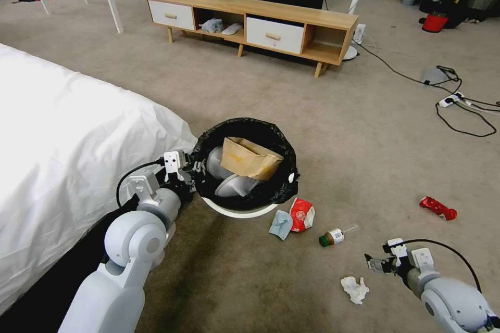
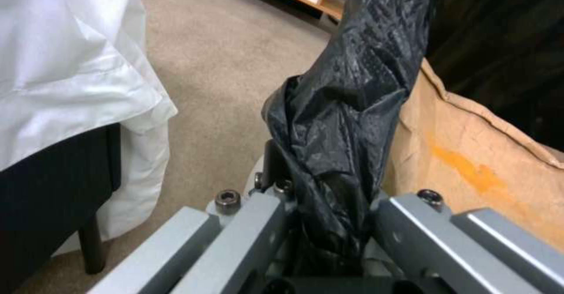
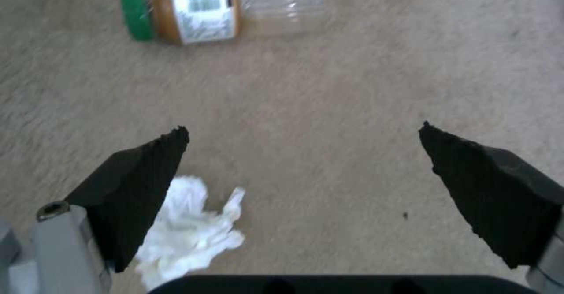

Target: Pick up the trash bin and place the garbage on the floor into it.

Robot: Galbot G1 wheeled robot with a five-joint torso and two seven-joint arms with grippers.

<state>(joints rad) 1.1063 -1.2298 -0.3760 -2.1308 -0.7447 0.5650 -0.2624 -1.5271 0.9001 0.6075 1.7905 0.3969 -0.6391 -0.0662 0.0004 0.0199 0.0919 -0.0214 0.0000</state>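
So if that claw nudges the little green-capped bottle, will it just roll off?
Probably. The bottle lies on its side on the carpet, and round bodies roll easily. It looks mostly empty, with only brown residue near the cap, so it is likely light. The open right tool hovers nearby.

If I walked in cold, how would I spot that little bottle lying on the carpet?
Start at the black-lined trash bin by the white bed. Just past the bin, toward the robot's right, lie a blue mask and a red-white packet; the bottle lies on its side beyond them. It alone has a green cap and a white label.
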